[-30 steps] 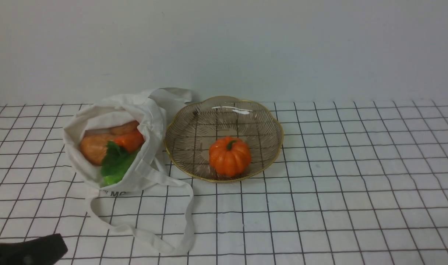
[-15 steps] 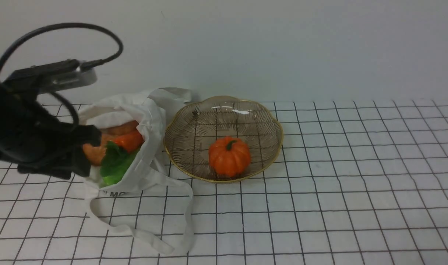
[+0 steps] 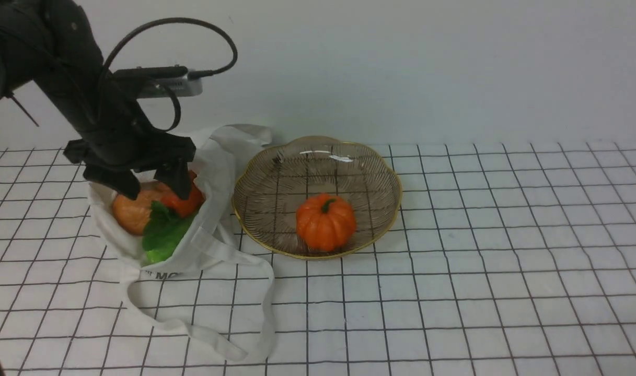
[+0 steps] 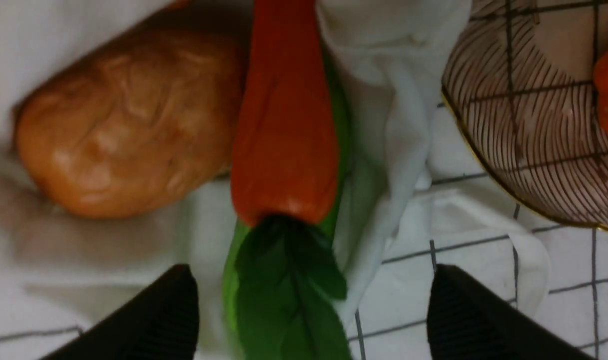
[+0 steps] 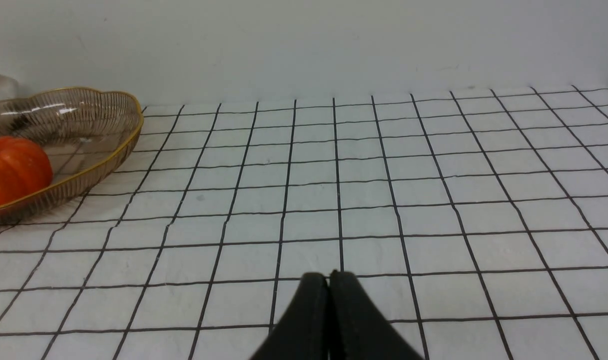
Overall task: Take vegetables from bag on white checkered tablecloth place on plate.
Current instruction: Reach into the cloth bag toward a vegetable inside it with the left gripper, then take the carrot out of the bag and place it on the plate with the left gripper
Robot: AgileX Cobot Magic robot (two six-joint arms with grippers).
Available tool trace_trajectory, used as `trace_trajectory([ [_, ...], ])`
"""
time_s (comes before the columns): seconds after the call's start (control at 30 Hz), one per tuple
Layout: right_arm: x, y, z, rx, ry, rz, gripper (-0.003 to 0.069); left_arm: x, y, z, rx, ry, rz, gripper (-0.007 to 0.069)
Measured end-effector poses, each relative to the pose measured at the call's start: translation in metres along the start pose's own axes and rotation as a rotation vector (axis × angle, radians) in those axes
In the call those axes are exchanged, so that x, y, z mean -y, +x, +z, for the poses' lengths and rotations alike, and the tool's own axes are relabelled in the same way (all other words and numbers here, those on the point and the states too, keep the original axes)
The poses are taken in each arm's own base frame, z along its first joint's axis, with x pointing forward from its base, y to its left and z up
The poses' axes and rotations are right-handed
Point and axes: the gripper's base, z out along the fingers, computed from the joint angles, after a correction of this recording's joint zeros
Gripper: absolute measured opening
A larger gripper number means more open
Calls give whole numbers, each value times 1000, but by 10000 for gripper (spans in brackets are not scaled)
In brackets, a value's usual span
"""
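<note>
i am hovering the left gripper [image 3: 154, 189], jaws wide and empty, just over the bag [image 3: 216, 172]; the carrot [image 4: 284, 130] inside is lying with its long axis running between the two fingers, leaves nearest the robot's side.

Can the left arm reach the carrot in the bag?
Probably yes. The left gripper hangs over the open bag, fingers spread either side of the carrot, nothing covering it.

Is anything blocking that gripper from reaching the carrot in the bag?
Nothing visible does. The left gripper hangs open over the mouth of the bag, and the carrot lies uncovered on top, beside a potato.
</note>
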Motion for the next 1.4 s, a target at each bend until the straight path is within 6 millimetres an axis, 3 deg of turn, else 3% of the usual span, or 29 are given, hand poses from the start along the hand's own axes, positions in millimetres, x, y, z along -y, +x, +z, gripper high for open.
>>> trace_trajectory([
  [0.47, 0, 0, 0, 0, 0, 0, -15, -4, -15, 38, 41, -41, 43, 530],
  [0.57, 0, 0, 0, 0, 0, 0, -15, -5, -16, 49, 26, -44, 42, 464],
  [0.7, 0, 0, 0, 0, 0, 0, -15, -8, -15, 60, -7, -57, 44, 304],
  [0.8, 0, 0, 0, 0, 0, 0, -15, -8, -13, 56, -26, -56, 43, 301],
  [0.87, 0, 0, 0, 0, 0, 0, -15, -6, -10, 45, -39, -57, 46, 303],
  [1.17, 0, 0, 0, 0, 0, 1, -15, 7, 17, -64, 49, -93, 14, 303],
  [1.3, 0, 0, 0, 0, 0, 1, -15, 26, 24, -89, 115, -29, -43, 303],
  [1.4, 0, 0, 0, 0, 0, 1, -15, 56, 24, -84, 109, 44, 0, 303],
])
